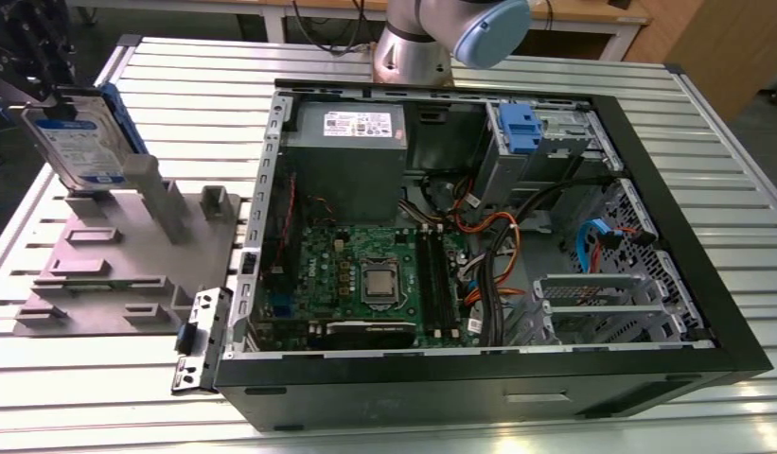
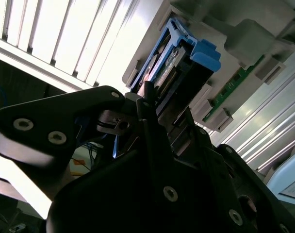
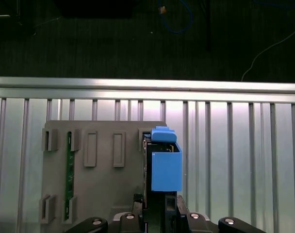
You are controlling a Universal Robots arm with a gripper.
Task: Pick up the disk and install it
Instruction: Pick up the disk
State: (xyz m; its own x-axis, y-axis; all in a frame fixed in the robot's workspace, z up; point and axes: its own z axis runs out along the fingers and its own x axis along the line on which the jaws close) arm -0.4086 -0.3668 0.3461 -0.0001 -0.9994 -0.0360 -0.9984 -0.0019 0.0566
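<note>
Slatted table (image 1: pixel 489 76) is carrying an open case (image 1: pixel 489 378) and, at the exterior view's left, a grey fixture (image 1: pixel 111 255). The disk (image 1: pixel 79 142) is standing on edge at the fixture's far end, well apart from the case. Judging by that, pickup is only getting under way and installing is not yet done. The gripper (image 3: pixel 159 206) is pinching the disk from both sides, its jaws drawn in against it, though I cannot tell whether the disk is clear of the fixture.
</note>
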